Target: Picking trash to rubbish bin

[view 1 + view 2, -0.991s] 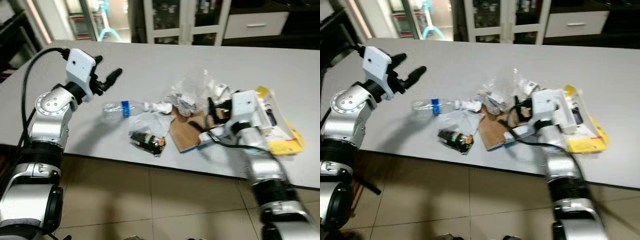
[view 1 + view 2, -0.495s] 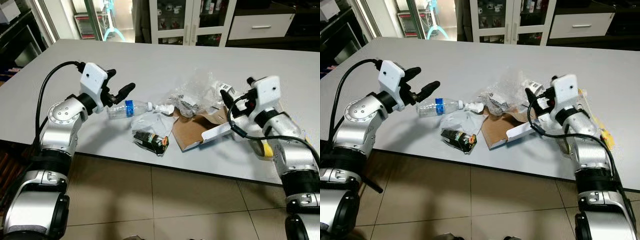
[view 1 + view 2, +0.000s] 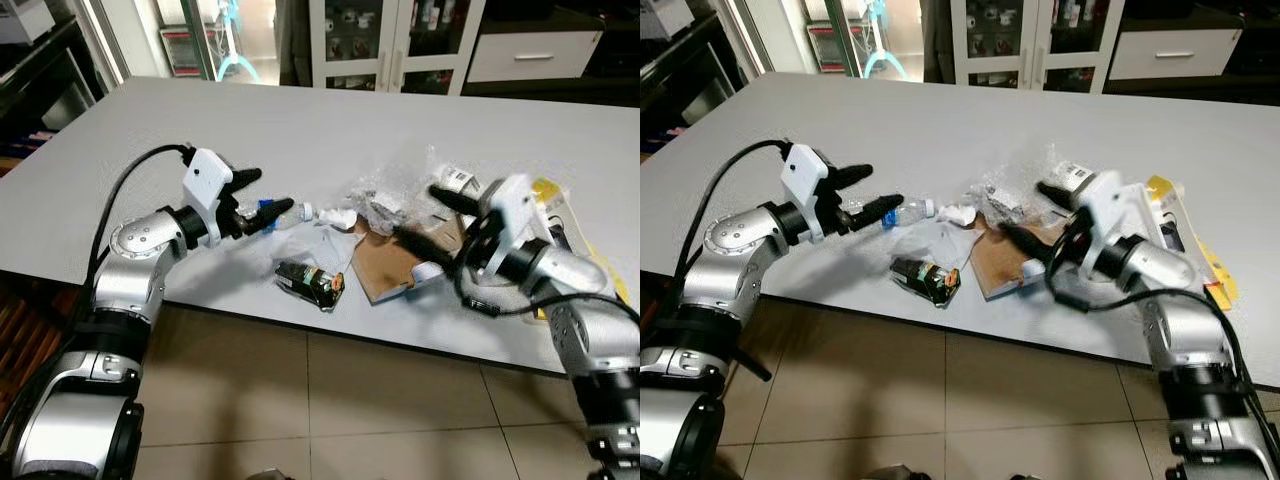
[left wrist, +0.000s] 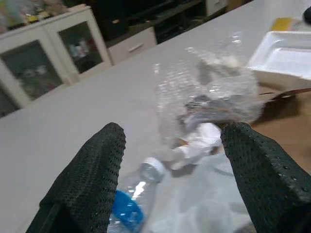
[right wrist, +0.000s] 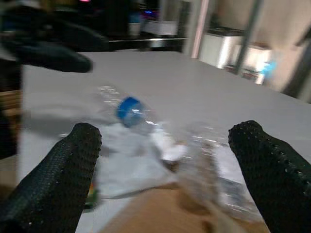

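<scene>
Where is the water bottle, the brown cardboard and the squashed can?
plastic water bottle (image 4: 127, 208), left wrist view, on its blue label band.
brown cardboard (image 3: 385, 267), left eye view, on its flat middle.
crushed can (image 3: 310, 284), left eye view, on its dark side.

The table (image 3: 200, 120) lies bare from 9 to 12 o'clock of the trash pile. The bottle (image 3: 268, 212) sits between the left gripper's (image 3: 262, 193) spread fingers. Cardboard (image 3: 385, 262) and wrapper (image 3: 312, 284) crowd the near edge at 6.
</scene>
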Available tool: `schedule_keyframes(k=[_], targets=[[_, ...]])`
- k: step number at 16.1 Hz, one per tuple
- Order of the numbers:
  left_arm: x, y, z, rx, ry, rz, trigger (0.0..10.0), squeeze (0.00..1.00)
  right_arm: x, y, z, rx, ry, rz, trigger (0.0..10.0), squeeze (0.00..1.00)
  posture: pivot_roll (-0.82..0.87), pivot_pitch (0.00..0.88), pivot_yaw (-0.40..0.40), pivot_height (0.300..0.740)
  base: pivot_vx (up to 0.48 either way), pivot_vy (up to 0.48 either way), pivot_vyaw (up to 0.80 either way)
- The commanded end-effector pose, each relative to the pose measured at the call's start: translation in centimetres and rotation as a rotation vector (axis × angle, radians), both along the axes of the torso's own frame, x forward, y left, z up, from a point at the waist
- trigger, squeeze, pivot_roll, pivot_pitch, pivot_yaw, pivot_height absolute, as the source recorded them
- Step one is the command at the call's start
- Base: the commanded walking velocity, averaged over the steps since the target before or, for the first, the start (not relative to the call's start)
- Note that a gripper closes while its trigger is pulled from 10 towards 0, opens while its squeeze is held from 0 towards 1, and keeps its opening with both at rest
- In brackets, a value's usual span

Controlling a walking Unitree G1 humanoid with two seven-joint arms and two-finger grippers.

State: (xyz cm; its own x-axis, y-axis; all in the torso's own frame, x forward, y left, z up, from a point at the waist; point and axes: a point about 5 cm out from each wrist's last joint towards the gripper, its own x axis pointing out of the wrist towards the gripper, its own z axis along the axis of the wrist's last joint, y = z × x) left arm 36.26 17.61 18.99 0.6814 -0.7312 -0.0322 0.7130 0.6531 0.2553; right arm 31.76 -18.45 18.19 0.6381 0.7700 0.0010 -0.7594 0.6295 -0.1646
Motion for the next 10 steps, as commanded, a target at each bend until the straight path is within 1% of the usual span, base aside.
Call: schedule_keyframes(k=[1, 3, 4, 5, 6, 7, 8, 9, 10], targets=[[-0.4, -0.2, 0.0, 0.007, 0.023, -0.064, 10.0, 0.00, -0.4, 0.4, 0.2, 0.004, 0.008, 0.048, 10.0, 0.00, -0.07, 0.027, 0.055, 0.740, 0.000, 0.000, 0.00], [-1.2, -0.4, -0.7, 0.048, 0.101, -0.192, 10.0, 0.00, -0.7, 0.6, 0.3, 0.008, 0.028, 0.082, 10.0, 0.00, -0.07, 0.027, 0.057, 0.740, 0.000, 0.000, 0.00], [-1.4, -0.5, -0.9, 0.062, 0.116, -0.223, 10.0, 0.00, -0.8, 0.6, 0.3, 0.008, 0.031, 0.090, 10.0, 0.00, -0.07, 0.027, 0.056, 0.740, 0.000, 0.000, 0.00], [-2.0, -0.9, -1.4, 0.093, 0.145, -0.292, 10.0, 0.00, -0.9, 0.7, 0.2, 0.004, 0.034, 0.102, 10.0, 0.00, -0.07, 0.026, 0.054, 0.740, 0.000, 0.000, 0.00], [-2.9, -1.3, -2.2, 0.152, 0.193, -0.394, 10.0, 0.00, -1.0, 0.9, 0.1, 0.002, 0.034, 0.107, 10.0, 0.00, -0.07, 0.026, 0.054, 0.740, 0.000, 0.000, 0.00], [-3.5, -1.5, -2.7, 0.191, 0.220, -0.458, 10.0, 0.00, -1.0, 1.0, 0.1, 0.001, 0.036, 0.109, 10.0, 0.00, -0.07, 0.025, 0.054, 0.740, 0.000, 0.000, 0.00], [-3.6, -1.6, -2.8, 0.209, 0.228, -0.482, 10.0, 0.00, -1.0, 1.0, 0.1, 0.001, 0.037, 0.108, 10.0, 0.00, -0.07, 0.026, 0.054, 0.740, 0.000, 0.000, 0.00], [-3.7, -1.4, -3.1, 0.280, 0.231, -0.493, 10.0, 0.00, -1.0, 1.0, 0.1, -0.001, 0.038, 0.106, 10.0, 0.00, -0.07, 0.026, 0.055, 0.740, 0.000, 0.000, 0.00], [-3.7, -1.8, -3.1, 0.271, 0.228, -0.492, 10.0, 0.00, -1.0, 1.1, 0.2, 0.002, 0.039, 0.108, 10.0, 0.00, -0.07, 0.027, 0.054, 0.740, 0.000, 0.000, 0.00]])
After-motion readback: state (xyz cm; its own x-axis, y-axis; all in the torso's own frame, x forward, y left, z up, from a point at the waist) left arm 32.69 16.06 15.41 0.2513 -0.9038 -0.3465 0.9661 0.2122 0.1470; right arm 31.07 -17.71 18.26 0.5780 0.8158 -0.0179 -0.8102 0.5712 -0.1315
